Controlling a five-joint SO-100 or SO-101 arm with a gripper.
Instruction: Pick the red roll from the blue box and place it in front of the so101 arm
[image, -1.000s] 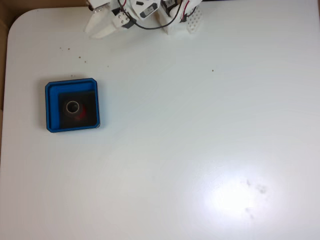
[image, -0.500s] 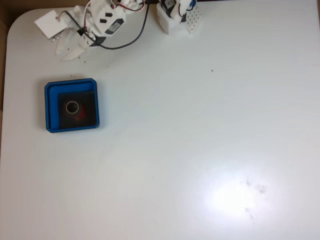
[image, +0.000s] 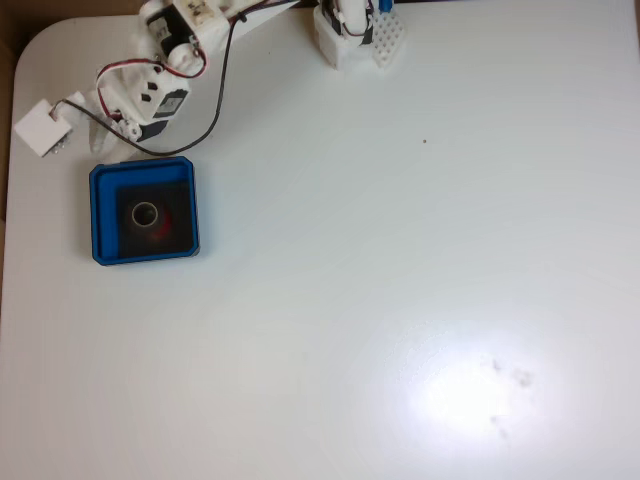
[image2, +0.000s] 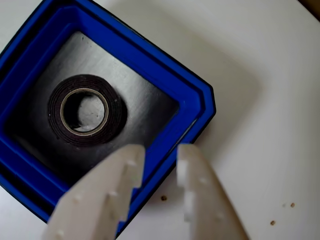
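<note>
The blue box (image: 95, 212) lies at the left of the white table in the fixed view, and the red roll (image: 162, 222) rests on its dark floor, pale core facing up. In the wrist view the roll (image2: 114, 122) looks dark around a pale ring, left of centre inside the box (image2: 192, 107). The white so101 arm (image: 160, 60) reaches from its base (image: 345, 40) at the top edge down to the left. My gripper (image: 108, 153) hovers over the box's rim. Its white fingers (image2: 122, 175) stand slightly apart, straddling the rim, with nothing held.
The table's rounded left corner (image: 30, 45) and left edge lie close to the box. A white wrist camera block (image: 40, 128) sticks out beside the arm. Small dark specks (image2: 272, 222) dot the table by the box. A wide bare table (image: 420, 300) spreads to the right.
The arm has swung left and down from the top edge, bringing the gripper from above the table's back edge to the box's rim. Box and roll have not moved.
</note>
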